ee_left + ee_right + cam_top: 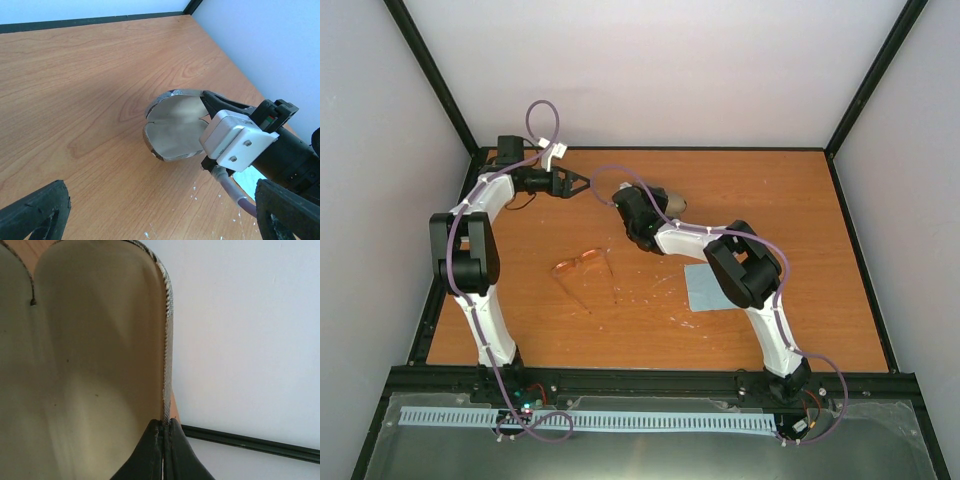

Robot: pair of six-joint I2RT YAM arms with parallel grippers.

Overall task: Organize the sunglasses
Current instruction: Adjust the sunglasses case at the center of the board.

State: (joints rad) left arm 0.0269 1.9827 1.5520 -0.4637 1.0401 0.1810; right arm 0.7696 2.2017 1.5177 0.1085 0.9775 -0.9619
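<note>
- The sunglasses [585, 266] lie on the wooden table [770, 190] a little left of the middle of the top view. The orange-pink lenses are toward the back and the thin arms are spread open toward the bottom of the frame. Nothing touches them.
- The right gripper [163, 440] is pinched tight on the rim of the tan case [90, 370]. Its wrist view shows the two dark fingers pressed together with the stitched edge between them.
- The case gapes open, its pale lining filling the left of that view. In the top view it sits above and to the right of the sunglasses, well apart from them.
- The left gripper [578, 183] is in the upper left of the top view with its jaws spread wide and nothing between them. It points toward the case but stays clear of it.
- A light blue cloth [705, 287] lies flat to the right of the sunglasses, partly under the right arm.
</note>
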